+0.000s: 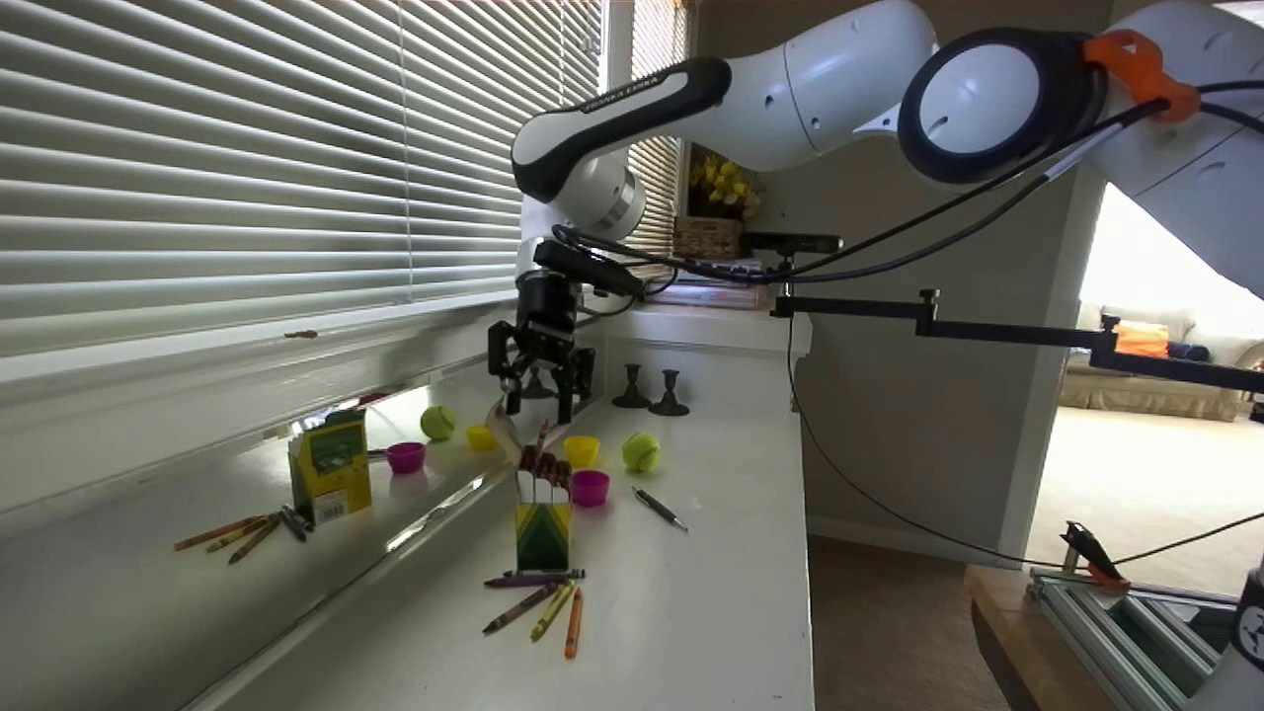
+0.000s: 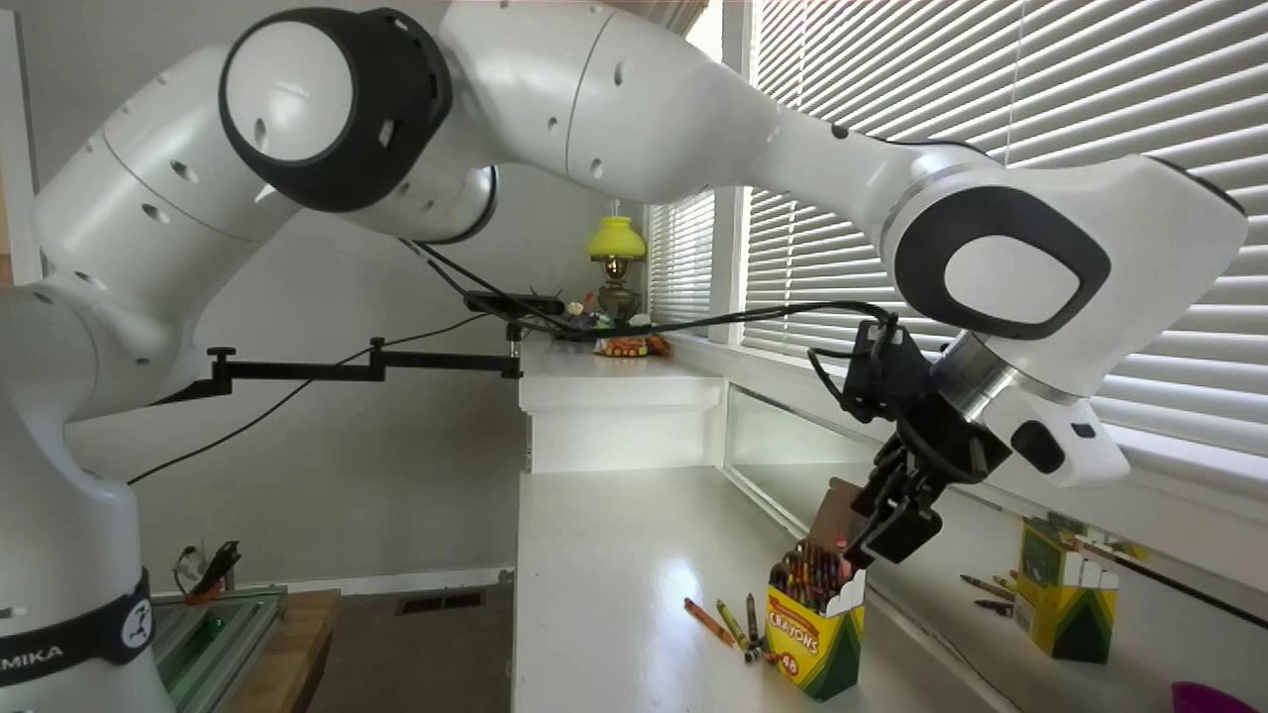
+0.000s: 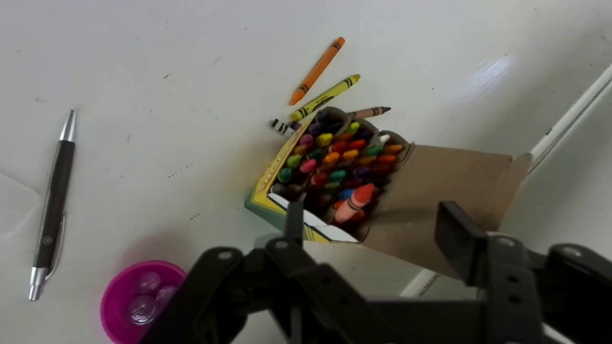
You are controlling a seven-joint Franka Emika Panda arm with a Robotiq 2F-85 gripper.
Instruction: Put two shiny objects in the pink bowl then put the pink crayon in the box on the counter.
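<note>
The yellow-green crayon box [image 1: 543, 538] stands upright on the counter with its flap open, full of crayons; it also shows in an exterior view [image 2: 797, 639] and the wrist view [image 3: 271, 214]. The pinkish-red crayon [image 3: 353, 204] sits in the box, tilted and sticking up above the others; its tip shows in an exterior view [image 1: 541, 434]. The pink bowl [image 3: 109, 303] stands beside the box and holds shiny clear balls [image 3: 143, 308]; the bowl also shows in an exterior view [image 1: 591, 490]. My gripper [image 3: 373, 215] is open and empty, just above the box, apart from the crayon.
Loose crayons [image 3: 318, 70] lie beside the box. A black pen [image 3: 56, 200] lies past the bowl. A yellow cup [image 1: 582, 451], a tennis ball [image 1: 641, 452] and dark candle holders [image 1: 670, 393] stand farther along. A mirror [image 1: 247, 563] runs along the wall side.
</note>
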